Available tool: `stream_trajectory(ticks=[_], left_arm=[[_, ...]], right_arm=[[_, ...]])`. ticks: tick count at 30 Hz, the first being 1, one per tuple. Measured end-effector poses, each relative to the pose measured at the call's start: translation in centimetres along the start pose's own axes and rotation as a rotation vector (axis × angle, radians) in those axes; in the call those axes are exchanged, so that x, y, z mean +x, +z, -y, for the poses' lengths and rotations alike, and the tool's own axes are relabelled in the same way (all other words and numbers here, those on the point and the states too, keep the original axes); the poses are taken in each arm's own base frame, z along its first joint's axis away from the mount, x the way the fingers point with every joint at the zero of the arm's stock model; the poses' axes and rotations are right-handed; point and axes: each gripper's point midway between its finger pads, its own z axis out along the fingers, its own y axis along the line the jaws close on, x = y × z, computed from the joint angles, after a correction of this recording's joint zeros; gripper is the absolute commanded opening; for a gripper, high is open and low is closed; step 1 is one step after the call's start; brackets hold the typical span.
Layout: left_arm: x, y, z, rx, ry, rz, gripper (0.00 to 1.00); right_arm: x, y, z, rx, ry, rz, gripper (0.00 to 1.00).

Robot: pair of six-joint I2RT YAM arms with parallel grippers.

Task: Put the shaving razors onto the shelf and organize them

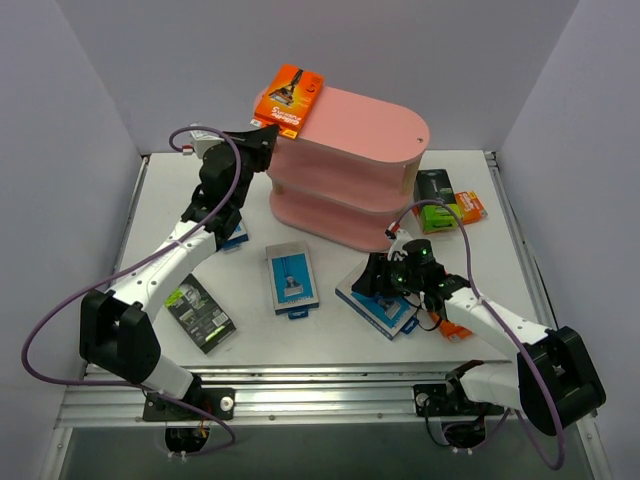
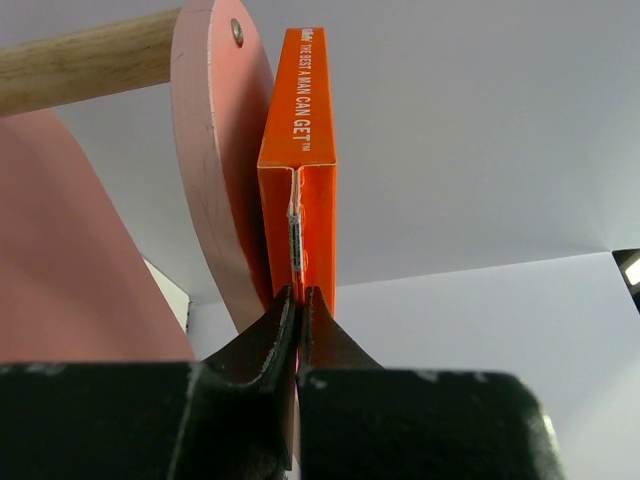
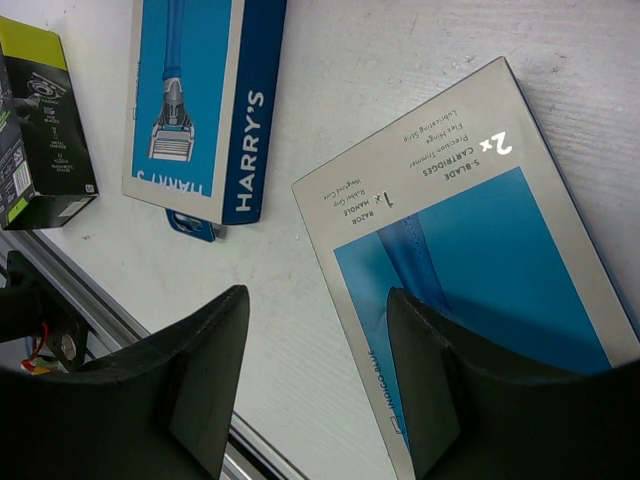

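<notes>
Razor packs are found spread over a white table [image 1: 330, 345]. At the left front, a black-and-lime pack [image 1: 200, 312] is laid flat just beside the left arm [image 1: 170, 260]. A blue-and-white pack [image 1: 236, 236] farther back is partly hidden under that arm.

The left gripper [image 2: 300, 312] is positioned at the left end of the pink shelf [image 1: 350, 160]. Its jaws are clamped on the end seam of an orange pack [image 1: 288, 97]. This pack is laid flat on the top board [image 2: 215, 150] and overhangs the board's left end. In the left wrist view it is seen lying against that board, near a wooden post [image 2: 80, 65].

At mid-table a second blue-and-white pack [image 1: 292, 278] is laid flat, apart from the shelf. To its right, a third blue-and-white pack [image 1: 375, 308] is found beneath the right gripper [image 3: 320, 330]. The jaws there are parted and nothing is held. One finger is placed over the pack's face, the other over bare table. Contact cannot be determined.

At the right rear, a cluster of further packs [image 1: 470, 207] is set just beside the shelf.
</notes>
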Motion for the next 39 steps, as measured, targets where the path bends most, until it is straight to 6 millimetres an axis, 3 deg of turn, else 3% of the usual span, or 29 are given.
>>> stream_trajectory(ticks=[16, 21, 30, 35, 39], left_arm=[[-0.2, 0.0, -0.9, -0.011, -0.080, -0.013, 0.09], [-0.3, 0.1, -1.0, -0.011, -0.078, -0.021, 0.23], [-0.2, 0.1, -1.3, -0.014, -0.064, -0.037, 0.34], [-0.2, 0.2, -1.5, -0.014, -0.050, -0.046, 0.49], [-0.2, 0.4, -2.0, -0.017, -0.024, -0.065, 0.55]], right_arm=[[0.0, 0.0, 0.0, 0.001, 0.000, 0.000, 0.53], [0.1, 0.1, 0.1, 0.003, 0.002, -0.005, 0.53], [0.2, 0.2, 0.2, 0.006, 0.004, -0.009, 0.53], [0.2, 0.2, 0.2, 0.006, 0.004, -0.009, 0.53], [0.2, 0.2, 0.2, 0.007, 0.004, -0.009, 0.53]])
